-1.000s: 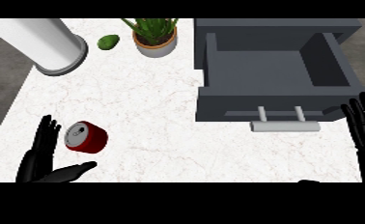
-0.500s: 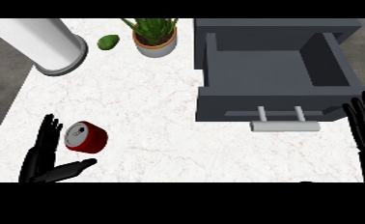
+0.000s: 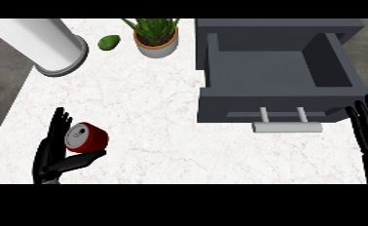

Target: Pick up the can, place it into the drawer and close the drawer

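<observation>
Can (image 3: 86, 138): one, red with a silver top, standing upright low at the counter's (image 3: 144, 103) left, well apart from the drawer (image 3: 277, 71). Cradled by the left hand (image 3: 52, 149): straight fingers standing against the can's left side, thumb reaching under it along the lower edge, so touching but not wrapped round. Spread wide, then, rather than closed on anything.

One drawer, dark grey, pulled out at the upper right, showing nothing inside. One pale handle (image 3: 286, 127) on two short posts at its front face, pointing toward the lower edge.

Right hand (image 3: 358, 125) at the far right edge, just beside the drawer's front corner: only straight fingertips showing, pointing up, relaxed and holding nothing.

Farther out, along the top of the white marbled counter: one potted plant (image 3: 156, 37) with green spiky leaves in a tan pot, just left of the drawer. One small green round thing (image 3: 108, 42), perhaps a fruit, lying just left of the pot. One big white cylinder (image 3: 45, 44) with a grey rim, tilted across the upper left corner.
</observation>
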